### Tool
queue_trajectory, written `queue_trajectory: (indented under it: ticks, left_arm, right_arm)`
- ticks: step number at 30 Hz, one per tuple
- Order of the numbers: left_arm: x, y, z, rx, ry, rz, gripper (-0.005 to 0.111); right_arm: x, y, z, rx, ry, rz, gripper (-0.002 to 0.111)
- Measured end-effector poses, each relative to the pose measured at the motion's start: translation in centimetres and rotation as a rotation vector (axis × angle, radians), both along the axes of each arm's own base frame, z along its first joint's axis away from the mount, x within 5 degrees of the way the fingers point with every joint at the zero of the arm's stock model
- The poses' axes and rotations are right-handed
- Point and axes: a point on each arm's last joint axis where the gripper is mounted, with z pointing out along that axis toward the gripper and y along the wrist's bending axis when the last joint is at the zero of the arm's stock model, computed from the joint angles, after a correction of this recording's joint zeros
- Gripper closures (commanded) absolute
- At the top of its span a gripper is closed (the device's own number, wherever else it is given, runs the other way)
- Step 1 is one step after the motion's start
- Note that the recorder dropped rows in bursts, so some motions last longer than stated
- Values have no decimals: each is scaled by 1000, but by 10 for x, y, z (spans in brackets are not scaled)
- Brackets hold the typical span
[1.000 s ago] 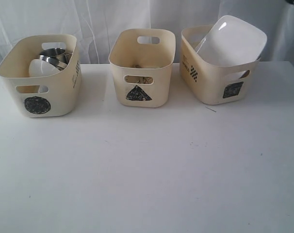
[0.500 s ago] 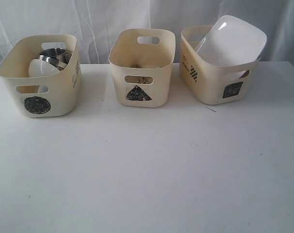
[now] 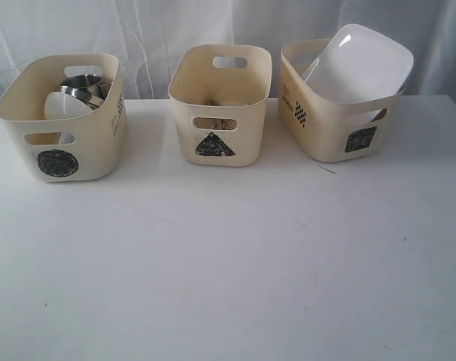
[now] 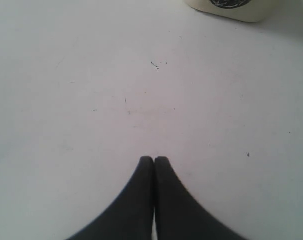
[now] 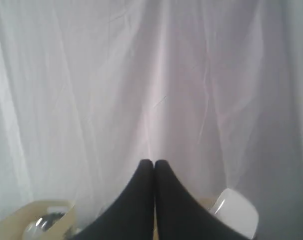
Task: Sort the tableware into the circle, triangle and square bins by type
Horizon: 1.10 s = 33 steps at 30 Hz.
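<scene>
Bench (image 3: 228, 263) bare in front of the three bins; reads as finished, or near enough.

Far right, square bin (image 3: 326, 128): large white plate (image 3: 360, 64) propped inside at a tilt, upper edge well above the rim, seemingly too big to lie flat. Far left, circle bin (image 3: 92, 147): white bowl (image 3: 62, 107) at the front, steel mug (image 3: 83, 81) behind it, another steel rim between the two. Cannot tell mug from steel bowl there, nor count the white bowls. In the middle, triangle bin (image 3: 243, 113): glimpses of cutlery (image 3: 220, 123) through the handle slot, brownish and metallic. Cannot pick out fork, knife, spoon or chopsticks singly.

Judging by that: all three types binned, nothing visibly left to move, at most parking the arms.

For left gripper (image 4: 154, 160): jaws pressed tight together, empty, low over bare bench, one bin's base just in frame. For right gripper (image 5: 154, 162): jaws likewise closed on nothing, raised, aimed at the backdrop, bin tops and plate barely in frame. Neither arm in the exterior view.

Surface: white, matte, wide open stretch, a few dark specks, one thin hair-like mark (image 3: 327, 169) just in front of the square bin; scratch or strand, cannot tell. Behind the bins: white curtain (image 3: 153, 30), creased, closing off the back. Rest of the room hidden.
</scene>
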Motion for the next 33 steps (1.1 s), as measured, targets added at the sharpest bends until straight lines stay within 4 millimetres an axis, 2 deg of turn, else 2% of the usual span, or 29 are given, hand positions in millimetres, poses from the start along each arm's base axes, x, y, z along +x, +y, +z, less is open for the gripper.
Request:
queue_trajectory:
  ticks: [4, 6, 9, 12, 17, 20, 22, 26, 32, 33]
  left_arm:
    - [0, 0, 0, 0, 0, 0, 106]
    - [0, 0, 0, -2, 0, 0, 106]
    - [0, 0, 0, -2, 0, 0, 106]
    - [0, 0, 0, -2, 0, 0, 106]
    - [0, 0, 0, -2, 0, 0, 106]
    - [0, 0, 0, -2, 0, 0, 106]
    - [0, 0, 0, -2, 0, 0, 106]
    - [0, 0, 0, -2, 0, 0, 106]
    - [0, 0, 0, -2, 0, 0, 106]
    - [0, 0, 0, -2, 0, 0, 106]
  right_arm:
    - [-27, 17, -34, -39, 145, 149, 108]
    - [-33, 23, -46, -72, 230, 206, 108]
    - [-39, 26, -51, -119, 296, 239, 108]
    - [-43, 26, -45, -134, 270, 236, 108]
    - [-33, 15, -34, -179, 69, 85, 108]
    - [-15, 0, -46, -236, 16, -99, 108]
    - [1, -10, -67, -270, 41, -208, 108]
    - [26, -20, -117, -190, 178, -248, 108]
    - [42, -25, -180, -129, 370, -254, 108]
    - [44, -26, -197, -81, 423, -253, 108]
